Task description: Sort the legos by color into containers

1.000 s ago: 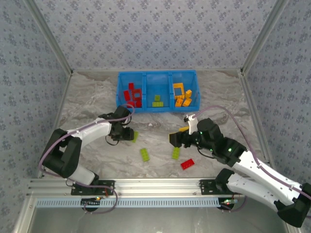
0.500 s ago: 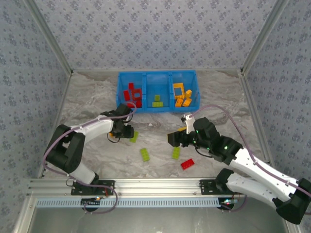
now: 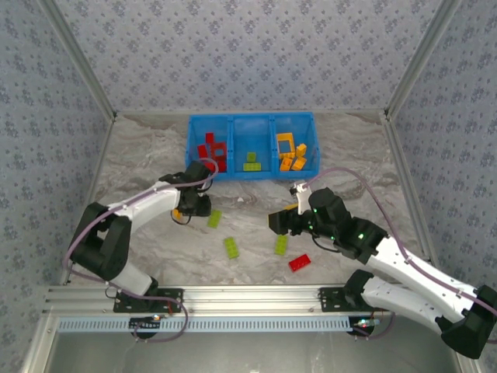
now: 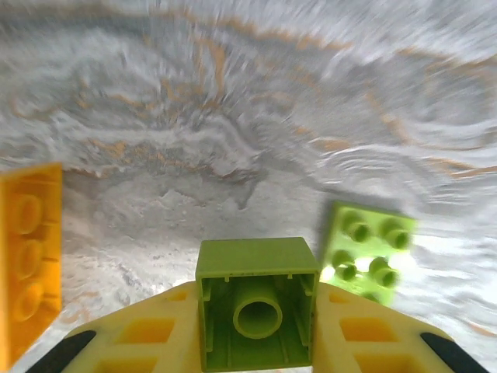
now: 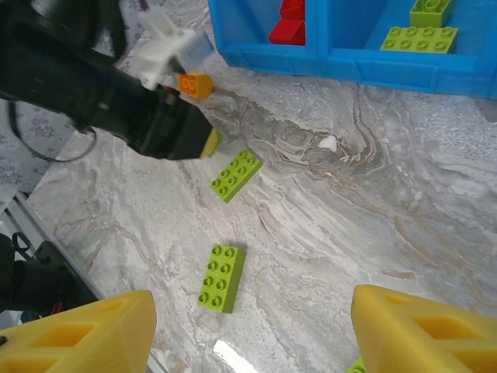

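Now the left hand (image 3: 199, 207) is clenched on a lime brick (image 4: 256, 307), pinched across its flat sides, hollow underside showing. It's light, stiff, slick plastic, so a square grip matters. Loose lime bricks (image 3: 231, 247) lie mid-tabletop (image 3: 140, 163), below the released right hand (image 3: 276, 224). The blue tray (image 3: 233, 176) sits beyond.

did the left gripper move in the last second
Yes. The left gripper has pulled back toward the blue tray, away from the long green lego lying on the table.
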